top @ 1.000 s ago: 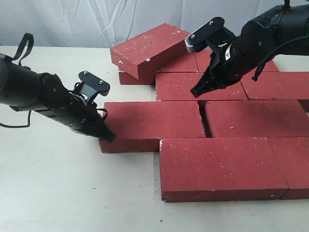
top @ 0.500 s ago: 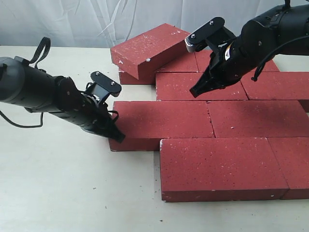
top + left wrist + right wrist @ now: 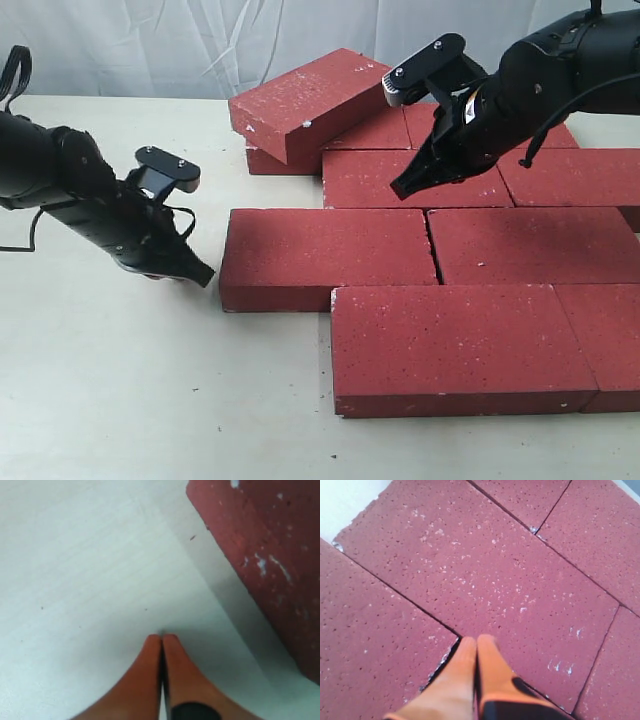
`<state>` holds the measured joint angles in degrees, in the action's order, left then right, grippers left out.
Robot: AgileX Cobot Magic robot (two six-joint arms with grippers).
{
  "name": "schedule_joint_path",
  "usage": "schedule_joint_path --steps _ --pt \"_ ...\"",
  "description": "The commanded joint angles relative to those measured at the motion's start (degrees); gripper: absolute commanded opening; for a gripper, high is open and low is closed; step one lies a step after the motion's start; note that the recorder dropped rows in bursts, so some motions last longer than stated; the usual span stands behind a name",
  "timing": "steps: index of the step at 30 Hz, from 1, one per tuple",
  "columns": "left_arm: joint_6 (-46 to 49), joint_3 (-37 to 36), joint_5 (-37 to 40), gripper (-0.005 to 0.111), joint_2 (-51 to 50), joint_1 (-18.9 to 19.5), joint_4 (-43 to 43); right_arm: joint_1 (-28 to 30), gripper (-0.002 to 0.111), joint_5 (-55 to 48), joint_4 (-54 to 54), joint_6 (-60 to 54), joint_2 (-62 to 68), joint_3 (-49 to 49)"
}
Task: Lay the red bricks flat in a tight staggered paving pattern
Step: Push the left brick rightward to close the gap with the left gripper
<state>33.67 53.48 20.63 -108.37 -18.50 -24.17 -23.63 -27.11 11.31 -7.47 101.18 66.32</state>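
Several red bricks lie flat in staggered rows on the pale table (image 3: 120, 400). The left brick of the middle row (image 3: 325, 255) sits close against its right neighbour (image 3: 535, 245). A big front brick (image 3: 455, 345) lies below them. One brick (image 3: 305, 100) rests tilted on top of others at the back. My left gripper (image 3: 203, 277) is shut and empty, just left of the middle-row brick, a small gap apart; in the left wrist view its tips (image 3: 161, 638) hover over bare table beside the brick (image 3: 270, 560). My right gripper (image 3: 400, 190) is shut, empty, over a back-row brick (image 3: 485, 570).
A white curtain (image 3: 150, 45) hangs behind the table. Bare tabletop extends left of and in front of the bricks. Cables trail from both arms.
The left gripper pushed the middle-row brick rightwards, closing the gap to its neighbour, then drew back to the left off the brick. The right arm barely moved.
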Motion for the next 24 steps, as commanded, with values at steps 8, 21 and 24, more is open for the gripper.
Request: schedule_joint_path --steps 8,21,24 --pt "1.9 -0.3 -1.2 0.0 0.6 -5.1 -6.4 0.3 -0.001 0.8 -0.3 0.1 -0.4 -0.3" --pt "1.9 -0.3 -0.7 0.0 1.8 -4.5 -5.7 0.3 -0.001 1.0 -0.4 0.1 -0.4 -0.3" --pt "2.3 -0.3 -0.3 0.0 2.5 -4.6 -10.0 0.3 -0.001 1.0 -0.4 0.1 -0.4 -0.3"
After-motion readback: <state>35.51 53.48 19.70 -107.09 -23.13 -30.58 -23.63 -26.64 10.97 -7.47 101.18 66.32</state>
